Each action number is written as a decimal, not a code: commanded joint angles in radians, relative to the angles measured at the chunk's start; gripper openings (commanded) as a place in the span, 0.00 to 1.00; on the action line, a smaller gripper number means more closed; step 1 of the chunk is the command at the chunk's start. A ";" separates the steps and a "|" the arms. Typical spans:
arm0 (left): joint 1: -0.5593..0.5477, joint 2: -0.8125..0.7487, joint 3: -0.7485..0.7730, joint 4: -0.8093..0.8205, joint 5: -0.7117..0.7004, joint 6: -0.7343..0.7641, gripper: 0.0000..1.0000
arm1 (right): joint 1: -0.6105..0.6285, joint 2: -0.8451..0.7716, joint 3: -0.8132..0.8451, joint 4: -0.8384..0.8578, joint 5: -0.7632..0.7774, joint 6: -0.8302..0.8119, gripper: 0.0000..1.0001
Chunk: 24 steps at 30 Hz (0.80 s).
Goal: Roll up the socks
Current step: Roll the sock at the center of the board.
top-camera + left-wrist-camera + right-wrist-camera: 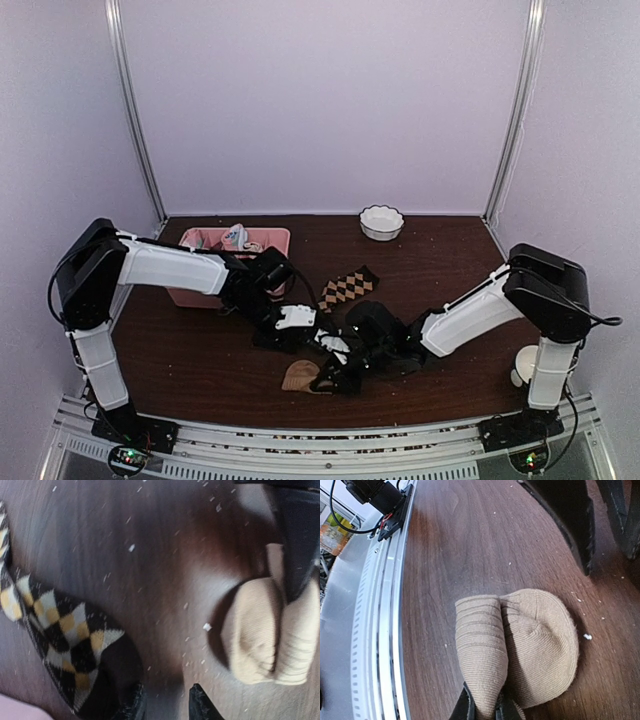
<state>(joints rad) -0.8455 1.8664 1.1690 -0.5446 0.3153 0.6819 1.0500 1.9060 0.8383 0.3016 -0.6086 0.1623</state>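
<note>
Where both arms meet: low over the dark wooden table, near its front edge, right around the tan sock.
Tan sock: bunched into a rounded lump with a ribbed fold on one side, lying on the wood close to the metal front rail.
Right gripper: fingers closed together on the tan sock, pinching a pleat of its ribbed fabric.
Left gripper: just behind the tan sock, fingertips slightly parted with only bare table between them.
Argyle sock: dark brown with tan and cream diamonds, lying flat farther back than the tan sock and apart from it, its dark toe at the far end, away from the left fingertips.
Pink tray: well behind the tan sock, to the left.
White bowl: well behind the tan sock, to the right.
</note>
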 commanded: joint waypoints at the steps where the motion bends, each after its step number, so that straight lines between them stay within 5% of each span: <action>1: -0.068 -0.098 -0.056 -0.007 0.089 0.060 0.30 | -0.072 0.167 0.001 -0.331 0.158 0.159 0.00; 7: 0.024 -0.146 -0.057 0.009 0.133 0.001 0.31 | -0.100 0.235 0.028 -0.422 0.209 0.189 0.00; 15: -0.020 -0.173 -0.056 -0.124 0.214 0.095 0.31 | -0.146 0.245 -0.007 -0.412 0.234 0.259 0.00; 24: -0.108 -0.126 -0.103 0.047 0.030 0.086 0.31 | -0.152 0.242 -0.025 -0.396 0.198 0.271 0.00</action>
<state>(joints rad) -0.9363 1.7157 1.0721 -0.6048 0.4423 0.7605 0.9352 2.0087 0.9306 0.2798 -0.6685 0.4244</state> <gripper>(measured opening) 0.308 0.080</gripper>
